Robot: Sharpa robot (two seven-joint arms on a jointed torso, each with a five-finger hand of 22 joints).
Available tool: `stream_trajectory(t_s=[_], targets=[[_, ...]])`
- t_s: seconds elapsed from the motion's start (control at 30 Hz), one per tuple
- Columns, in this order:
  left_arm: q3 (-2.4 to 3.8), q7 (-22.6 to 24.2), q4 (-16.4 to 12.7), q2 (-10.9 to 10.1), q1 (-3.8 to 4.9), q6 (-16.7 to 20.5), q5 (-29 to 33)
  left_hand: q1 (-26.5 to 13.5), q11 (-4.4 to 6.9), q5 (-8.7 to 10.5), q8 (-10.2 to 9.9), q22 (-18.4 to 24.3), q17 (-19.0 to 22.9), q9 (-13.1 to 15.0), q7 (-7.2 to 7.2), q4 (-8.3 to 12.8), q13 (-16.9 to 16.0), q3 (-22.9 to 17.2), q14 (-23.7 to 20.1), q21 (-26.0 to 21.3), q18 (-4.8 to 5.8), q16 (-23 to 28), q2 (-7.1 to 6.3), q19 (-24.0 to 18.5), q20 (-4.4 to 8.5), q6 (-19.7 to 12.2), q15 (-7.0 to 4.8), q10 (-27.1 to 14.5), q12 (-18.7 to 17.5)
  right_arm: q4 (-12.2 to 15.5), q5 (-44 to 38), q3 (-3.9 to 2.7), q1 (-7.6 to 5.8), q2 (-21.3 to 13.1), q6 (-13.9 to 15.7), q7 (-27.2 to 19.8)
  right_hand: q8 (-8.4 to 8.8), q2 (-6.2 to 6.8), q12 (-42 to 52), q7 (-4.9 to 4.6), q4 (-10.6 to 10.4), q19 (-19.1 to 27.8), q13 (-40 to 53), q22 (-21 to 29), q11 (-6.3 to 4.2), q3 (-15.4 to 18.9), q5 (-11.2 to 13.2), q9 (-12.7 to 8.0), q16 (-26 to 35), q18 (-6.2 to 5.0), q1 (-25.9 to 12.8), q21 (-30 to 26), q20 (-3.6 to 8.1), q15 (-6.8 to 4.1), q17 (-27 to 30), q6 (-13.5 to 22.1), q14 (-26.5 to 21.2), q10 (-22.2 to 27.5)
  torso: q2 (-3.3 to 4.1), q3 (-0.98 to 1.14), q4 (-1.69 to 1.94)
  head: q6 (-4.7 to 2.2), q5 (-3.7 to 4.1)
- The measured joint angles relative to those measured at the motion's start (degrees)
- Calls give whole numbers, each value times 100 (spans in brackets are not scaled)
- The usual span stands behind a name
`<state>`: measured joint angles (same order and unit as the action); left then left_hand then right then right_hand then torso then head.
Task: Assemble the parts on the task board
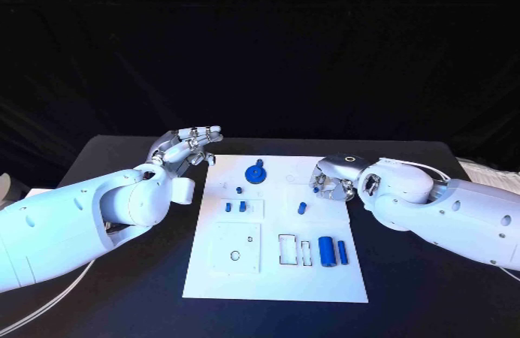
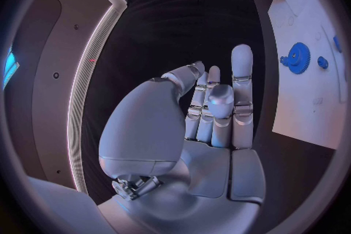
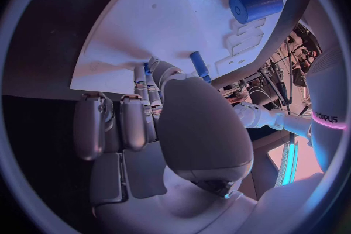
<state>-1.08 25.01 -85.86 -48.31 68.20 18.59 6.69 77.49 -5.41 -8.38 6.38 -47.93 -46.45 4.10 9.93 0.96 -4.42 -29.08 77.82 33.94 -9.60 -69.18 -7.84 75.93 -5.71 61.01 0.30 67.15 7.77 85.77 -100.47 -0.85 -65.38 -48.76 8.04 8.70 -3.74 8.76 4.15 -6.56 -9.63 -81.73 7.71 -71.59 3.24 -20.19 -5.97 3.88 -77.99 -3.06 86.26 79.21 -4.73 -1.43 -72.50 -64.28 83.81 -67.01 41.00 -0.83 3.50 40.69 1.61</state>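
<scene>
Dim scene, black backdrop, bluish light on the white task board [image 1: 276, 233], wrist views bent and darkened at rims

Two glossy white arms; silver segmented left hand [image 1: 186, 146]; right hand [image 1: 328, 182].

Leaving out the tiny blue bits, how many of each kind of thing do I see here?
Hands: 2 (left hand, right hand)
White task board: 1
Blue gear: 1
Blue cylinders: 2 (thick cylinder, thin cylinder)
Total: 6
</scene>
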Motion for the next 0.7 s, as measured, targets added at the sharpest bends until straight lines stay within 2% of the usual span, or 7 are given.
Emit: stream_trajectory(t_s=[0.13, 0.17, 0.3, 0.43, 0.7], targets=[[-1, 4, -7, 0, 0, -1, 22, 0, 0, 0, 0, 11, 12, 0, 0, 0, 0, 0, 0, 0, 0, 0, 0, 0, 0, 0, 0, 0, 0, -42, -21, -13, 12, 37, -2, 0, 0, 0, 10, 1, 19, 0, -27, 7, -12, -66, 0, 2, 0, 0, 0, 0, 0, 0, 0, -2, 0, -31, -1, 3, 2, 7, -8], [-1, 4, -9, 0, 0, -1, 26, 0, 0, 0, 0, 12, 15, 0, 0, 0, 0, 0, 0, 0, 0, 0, 0, 0, 0, 0, 0, 0, 0, -50, -26, -15, 14, 43, -2, 0, 0, 0, -2, -6, 16, 0, -47, 7, 7, -97, 0, 6, 0, 0, 0, 0, 0, 0, 0, -36, 0, -50, -1, 3, 2, 8, -9], [-2, 4, -14, -4, 0, -2, 36, 0, 0, 0, 0, 13, 16, 0, 0, 16, 0, 16, 0, 0, 0, 0, 0, 0, 0, 0, 0, 0, 0, -67, -54, -20, 17, 61, -2, 3, -40, -3, 2, 9, 88, 0, -140, -36, -22, -217, 19, 34, 0, 0, -3, 0, 0, 0, -32, -180, 0, -229, -3, 3, 2, 14, -12], [-2, 4, -18, -9, 0, -2, 45, 0, -21, 0, 0, 10, 3, 0, 0, 16, 0, 16, 0, 0, 1, 0, 0, 0, 0, 0, 0, -21, 0, -66, -106, -22, 22, 73, -7, 15, -82, -58, 36, 25, 214, -34, -150, -106, -42, -372, 193, 55, -39, 0, -21, 23, 34, 0, -89, -333, 0, -401, -3, 3, 1, 21, -10], [-3, -4, -23, -12, -1, -2, 52, 0, -21, 0, 0, 5, -1, -3, -22, 16, 3, 16, 0, 0, 1, 0, 0, 0, 0, -22, 0, -21, 0, -34, -296, -23, 28, 105, -30, 107, -132, -135, 46, 65, 357, -74, -190, -209, -79, -515, 236, 100, -79, 0, -69, 79, 74, -25, -157, -514, 20, -580, -3, 4, -1, 36, 10]])
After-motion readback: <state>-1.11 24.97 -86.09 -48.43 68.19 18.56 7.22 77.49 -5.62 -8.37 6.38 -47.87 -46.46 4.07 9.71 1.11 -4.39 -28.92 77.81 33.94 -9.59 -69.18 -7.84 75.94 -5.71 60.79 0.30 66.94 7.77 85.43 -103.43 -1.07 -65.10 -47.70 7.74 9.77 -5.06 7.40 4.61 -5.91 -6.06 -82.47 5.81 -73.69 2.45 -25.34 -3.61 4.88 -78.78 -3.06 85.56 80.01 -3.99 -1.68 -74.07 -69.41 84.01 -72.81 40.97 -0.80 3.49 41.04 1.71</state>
